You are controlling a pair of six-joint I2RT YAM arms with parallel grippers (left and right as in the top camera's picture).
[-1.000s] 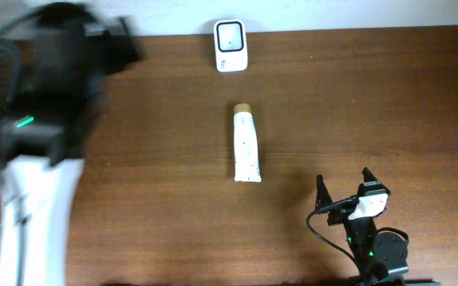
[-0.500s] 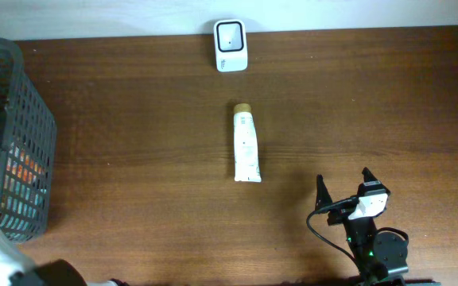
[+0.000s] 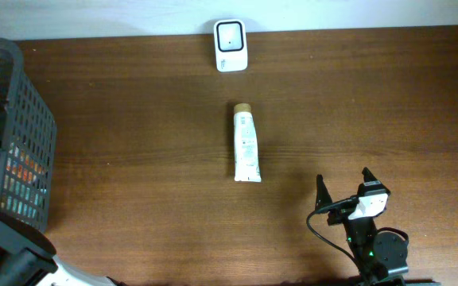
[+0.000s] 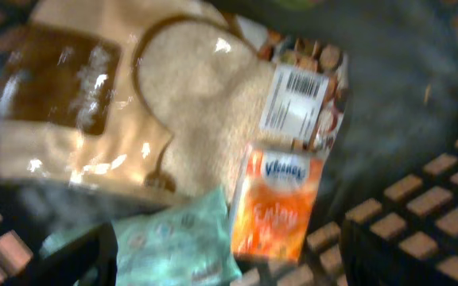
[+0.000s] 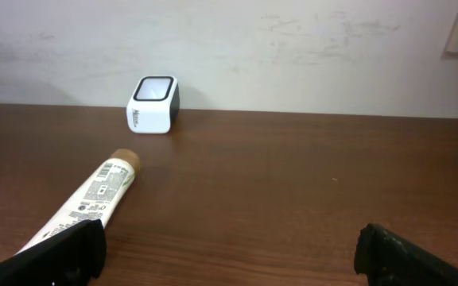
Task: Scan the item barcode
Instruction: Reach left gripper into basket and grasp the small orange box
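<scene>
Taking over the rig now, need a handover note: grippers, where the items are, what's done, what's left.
Left gripper: open, empty, looking down into the grey mesh basket at a clear bag of grains, an orange tissue pack and a mint-green pack.
Right gripper: open, empty, at the near table edge.
White tube with tan cap: lying flat mid-table, apart from the small white scanner at the far edge.
Done: nothing gripped.
Left: pick an item and present its barcode to the scanner.
</scene>
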